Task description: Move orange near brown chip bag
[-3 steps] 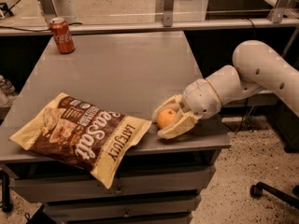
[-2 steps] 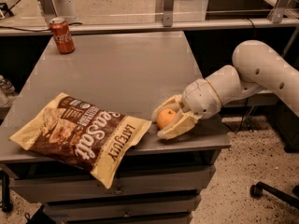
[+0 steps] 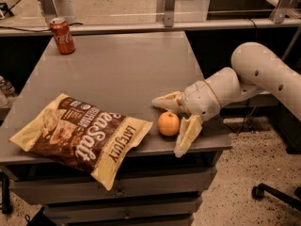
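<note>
Straddling the orange (image 3: 168,123), tool (image 3: 167,127) newly spread

Pincer (image 3: 168,128) straddles orange (image 3: 168,122); brown chip bag (image 3: 84,135) just beside, soda can (image 3: 62,36) well apart.

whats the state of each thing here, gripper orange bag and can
gripper: open, fingers either side of the orange
orange: resting on the table, just right of the chip bag
chip bag: lying flat, one corner over the table's front edge
soda can: upright, far left corner
</note>
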`<action>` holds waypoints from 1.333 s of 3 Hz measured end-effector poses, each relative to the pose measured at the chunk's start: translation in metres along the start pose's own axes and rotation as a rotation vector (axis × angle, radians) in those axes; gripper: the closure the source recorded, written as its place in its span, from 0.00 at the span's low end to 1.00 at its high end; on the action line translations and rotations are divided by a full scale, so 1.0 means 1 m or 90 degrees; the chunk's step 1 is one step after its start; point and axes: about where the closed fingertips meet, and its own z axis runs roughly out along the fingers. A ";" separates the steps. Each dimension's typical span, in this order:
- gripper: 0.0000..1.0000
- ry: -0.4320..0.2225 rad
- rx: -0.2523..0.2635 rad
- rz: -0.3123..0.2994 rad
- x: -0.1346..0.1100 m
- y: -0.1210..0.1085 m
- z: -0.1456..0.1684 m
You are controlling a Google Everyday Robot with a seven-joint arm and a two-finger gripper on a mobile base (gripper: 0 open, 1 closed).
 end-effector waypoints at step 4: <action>0.00 -0.039 0.129 -0.132 -0.066 -0.004 -0.081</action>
